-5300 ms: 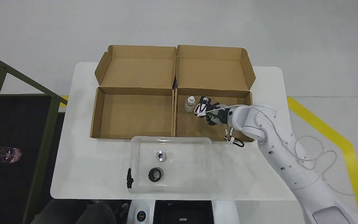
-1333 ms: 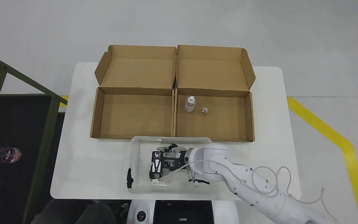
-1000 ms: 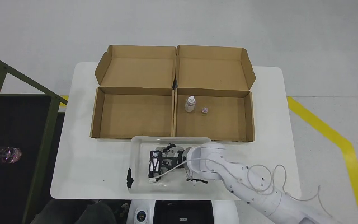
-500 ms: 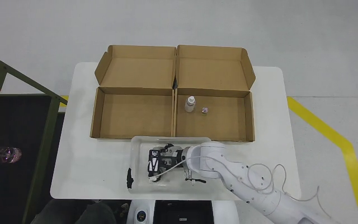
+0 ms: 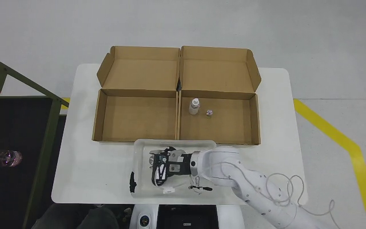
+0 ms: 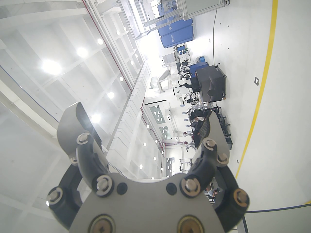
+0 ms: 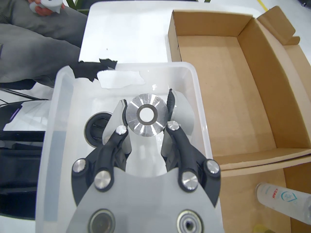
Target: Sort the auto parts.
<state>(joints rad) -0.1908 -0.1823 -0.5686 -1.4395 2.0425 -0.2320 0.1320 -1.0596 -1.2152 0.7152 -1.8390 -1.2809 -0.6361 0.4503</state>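
**Left to right.**

- **Left gripper** (image 6: 145,112): fingers wide apart, nothing btw. them, pointing up at a hall ceiling.
- **Black ring** (image 7: 94,127): lies flat on the floor of the clear bin (image 7: 196,90). It sits just outside the right gripper's finger on the side away from the boxes, apart from the disc.
- **Right gripper** (image 7: 147,104): above the bin, fingers part-closed and clamped on a metal disc (image 7: 134,116), one pad on each side of its rim. In top view it points toward the robot's left.
- **Disc:** round, so no long axis. Its flat face w/ centre bore is turned toward the wrist camera. The bore axis runs crosswise to the line btw. the two pads. The disc is clear of the bin floor.
- **Left box** (image 7: 218,86): open, just past the bin wall on the gripper's other flank.
- **Right box** (image 5: 229,123): next to the left box, off to the gripper's rear on that same flank. It holds a bottle (image 5: 195,106) and a small part (image 5: 209,112) near each other, both well apart from the gripper.
- **Worktop** (image 5: 86,160): carries the bin and both boxes.
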